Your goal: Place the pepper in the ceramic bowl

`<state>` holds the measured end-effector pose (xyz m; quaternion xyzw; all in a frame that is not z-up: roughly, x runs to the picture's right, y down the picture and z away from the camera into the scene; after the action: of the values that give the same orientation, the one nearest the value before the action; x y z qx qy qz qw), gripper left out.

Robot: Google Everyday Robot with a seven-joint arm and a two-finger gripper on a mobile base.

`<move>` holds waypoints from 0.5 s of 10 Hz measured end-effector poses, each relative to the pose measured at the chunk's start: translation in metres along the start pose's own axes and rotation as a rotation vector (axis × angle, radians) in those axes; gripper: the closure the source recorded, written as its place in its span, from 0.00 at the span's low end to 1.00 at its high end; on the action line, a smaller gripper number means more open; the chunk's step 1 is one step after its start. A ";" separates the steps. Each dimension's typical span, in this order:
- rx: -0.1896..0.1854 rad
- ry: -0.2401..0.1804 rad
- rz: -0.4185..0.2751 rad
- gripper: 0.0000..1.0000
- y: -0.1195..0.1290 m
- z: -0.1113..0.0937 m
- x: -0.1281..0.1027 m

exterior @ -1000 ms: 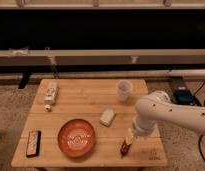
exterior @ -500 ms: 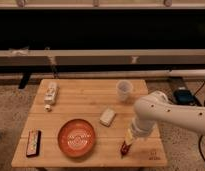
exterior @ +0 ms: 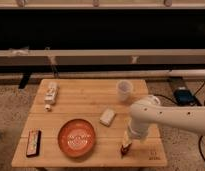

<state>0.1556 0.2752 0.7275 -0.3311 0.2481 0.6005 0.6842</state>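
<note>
The pepper (exterior: 125,150), a small slim dark-red piece, lies near the front right edge of the wooden table (exterior: 81,106). My gripper (exterior: 127,143) comes down from the white arm on the right and sits right over the pepper's upper end, hiding part of it. The ceramic bowl (exterior: 60,140), round, orange-red with pale rings inside, rests on the table to the left of the pepper, about a hand's width away, with nothing in it.
A white cup (exterior: 124,90) stands at the back right of the table. A small white block (exterior: 107,117) lies behind and to the right of the bowl. A pale bottle (exterior: 51,94) lies at the back left, and a flat dark bar (exterior: 33,142) at the front left corner.
</note>
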 end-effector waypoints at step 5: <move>-0.008 0.027 0.021 0.37 0.014 0.015 -0.002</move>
<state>0.1406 0.2861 0.7368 -0.3395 0.2585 0.6040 0.6732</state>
